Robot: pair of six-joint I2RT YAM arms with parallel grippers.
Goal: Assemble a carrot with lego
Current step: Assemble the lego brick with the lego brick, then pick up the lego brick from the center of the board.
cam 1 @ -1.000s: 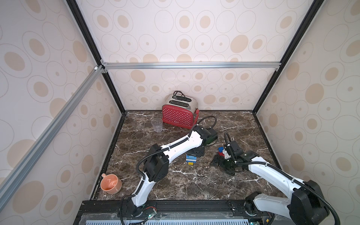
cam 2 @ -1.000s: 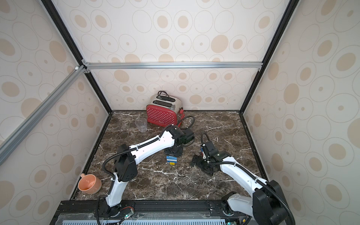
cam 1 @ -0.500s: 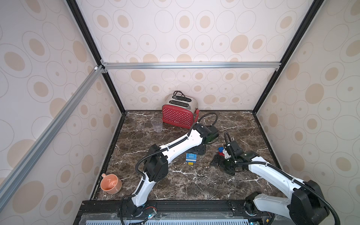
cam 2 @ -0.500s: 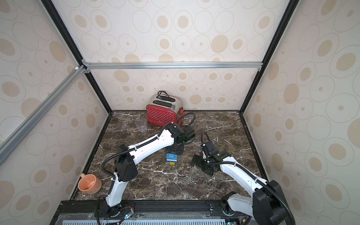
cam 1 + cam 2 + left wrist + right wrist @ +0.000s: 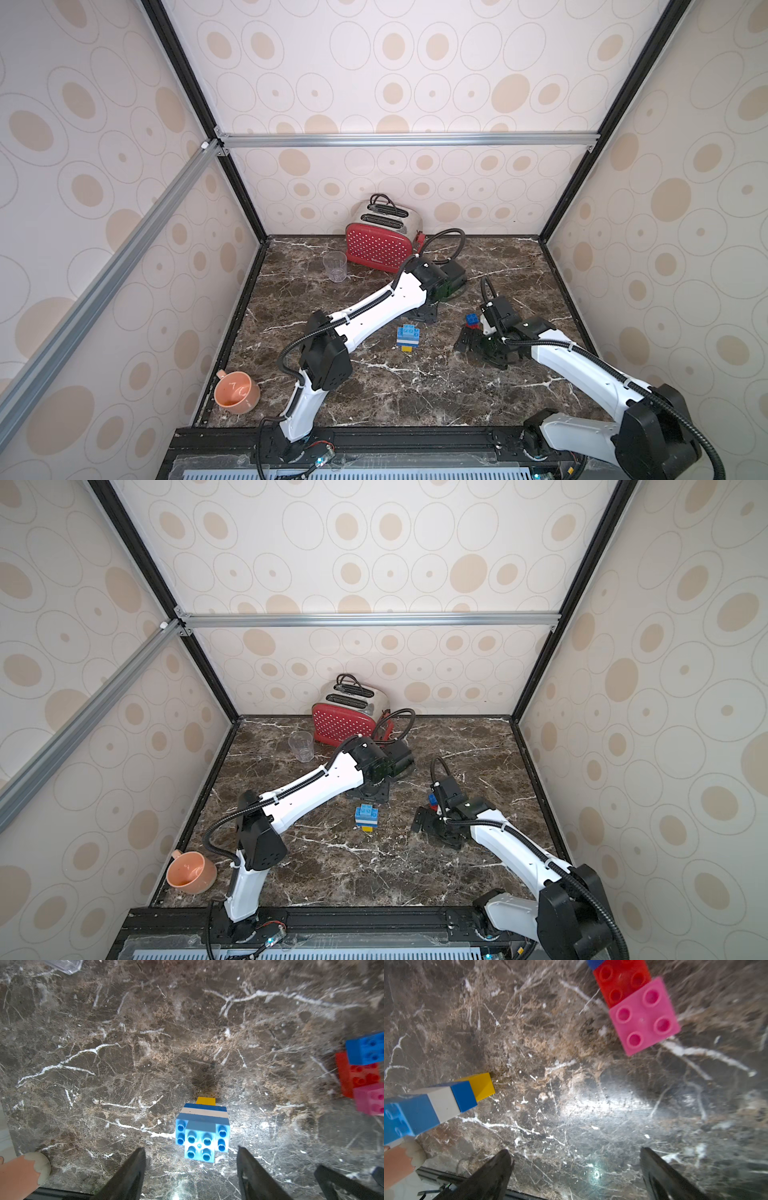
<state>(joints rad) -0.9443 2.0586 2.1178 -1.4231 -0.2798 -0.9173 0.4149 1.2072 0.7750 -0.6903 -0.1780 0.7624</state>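
Overhead, both top views: carrot (image 5: 407,338) stands on marble table (image 5: 374,395), yellow tip down, just in front of left gripper (image 5: 427,316). Right gripper (image 5: 468,344) sits near loose bricks (image 5: 471,319).
Left wrist: jaws apart, gripping nothing; carrot's studded blue end just ahead, untouched.
Right wrist: jaws wide apart, empty; pink brick (image 5: 643,1016) against red brick (image 5: 620,980) ahead.

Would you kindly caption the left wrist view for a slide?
Open left claw facing a blue, white and yellow brick stack on the marble table.
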